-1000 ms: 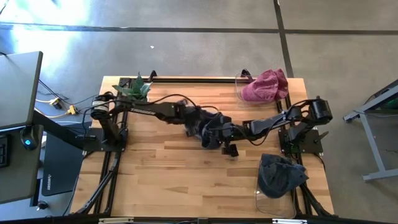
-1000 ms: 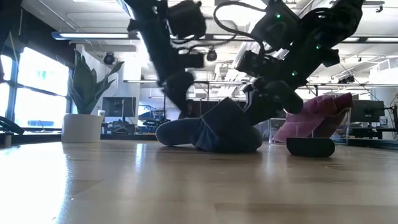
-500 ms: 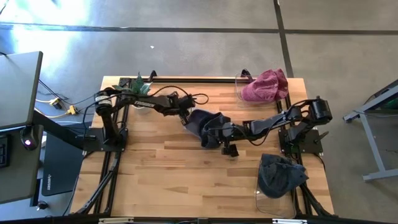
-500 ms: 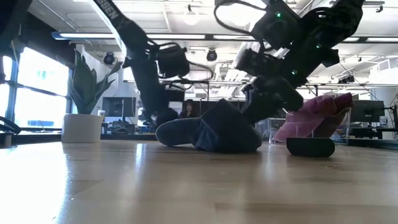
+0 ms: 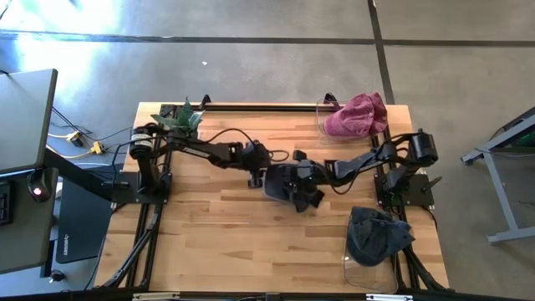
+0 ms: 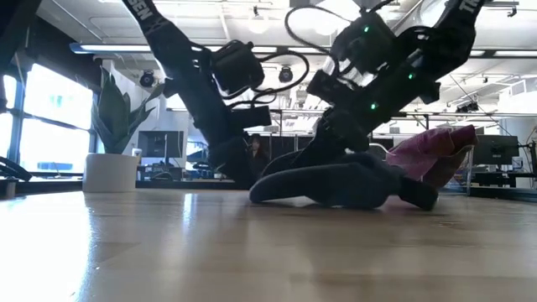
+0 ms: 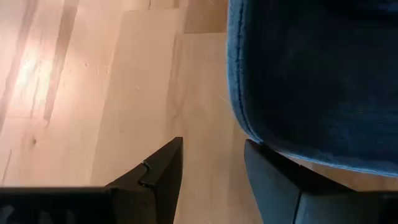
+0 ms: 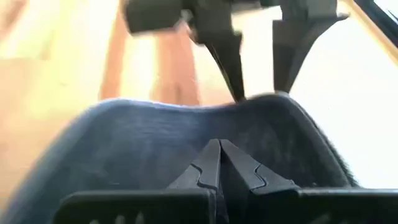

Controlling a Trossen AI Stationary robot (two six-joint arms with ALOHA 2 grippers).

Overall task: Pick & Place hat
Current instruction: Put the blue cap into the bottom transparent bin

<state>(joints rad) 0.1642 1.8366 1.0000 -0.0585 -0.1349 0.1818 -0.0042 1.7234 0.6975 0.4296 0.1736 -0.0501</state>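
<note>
A dark blue hat (image 5: 288, 180) lies on the wooden table (image 5: 209, 234) near its middle, its lower edge on the wood (image 6: 336, 197). My right gripper (image 5: 303, 177) comes from the right and is shut on the hat's top. My left gripper (image 5: 261, 171) stands open at the hat's left edge, pointing steeply down. In the left wrist view bare table shows between its fingers (image 7: 208, 168), and the hat's rim (image 7: 249, 127) hangs just over one fingertip. My right gripper pinches the hat's cloth on its upper side (image 8: 217, 134) between its shut fingers, slanting down from the table's right. The hat rises toward the fingers (image 6: 315, 155), and its lower edge rests on the table. My left gripper: I cannot tell whether one fingertip (image 7: 264, 162) touches the hat's rim.
A pink hat (image 5: 355, 113) sits in a clear container at the far right corner. Another dark hat (image 5: 376, 236) lies on a clear container at the near right. A potted plant (image 5: 185, 117) stands at the far left. Bare wood lies near and left of the hat.
My left gripper has sunk toward the table and tipped more steeply down beside the hat's left edge. The hat, still in my right gripper, has shifted a little toward the right and now lies lower and flatter.
</note>
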